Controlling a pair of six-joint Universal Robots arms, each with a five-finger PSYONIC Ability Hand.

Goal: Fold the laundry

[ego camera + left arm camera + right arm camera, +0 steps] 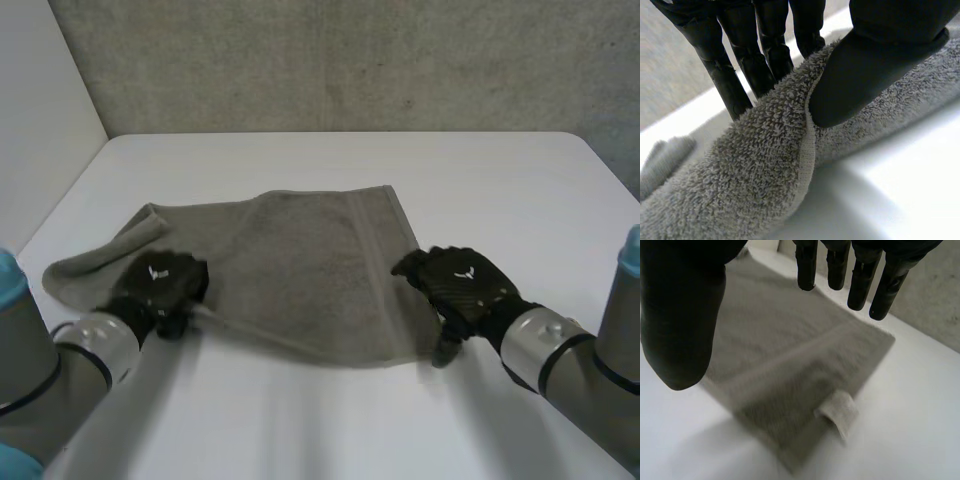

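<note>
A grey-green towel [300, 270] lies spread on the white table [500, 190], its left end bunched into a roll. My left hand [160, 285] sits on the towel's near left edge. In the left wrist view its thumb [875, 65] presses the towel's hem [807, 150] against the fingers [740, 75], so it is shut on the cloth. My right hand [462, 282] hovers over the towel's near right corner, its fingers [860, 275] straight and apart from the thumb [682, 325], holding nothing. A small label tab [839, 412] sticks out of the towel's edge below it.
A grey wall [350, 60] stands behind the table, and a white wall panel [40, 100] rises at the left. Bare table surface lies in front of the towel and to its right [560, 200].
</note>
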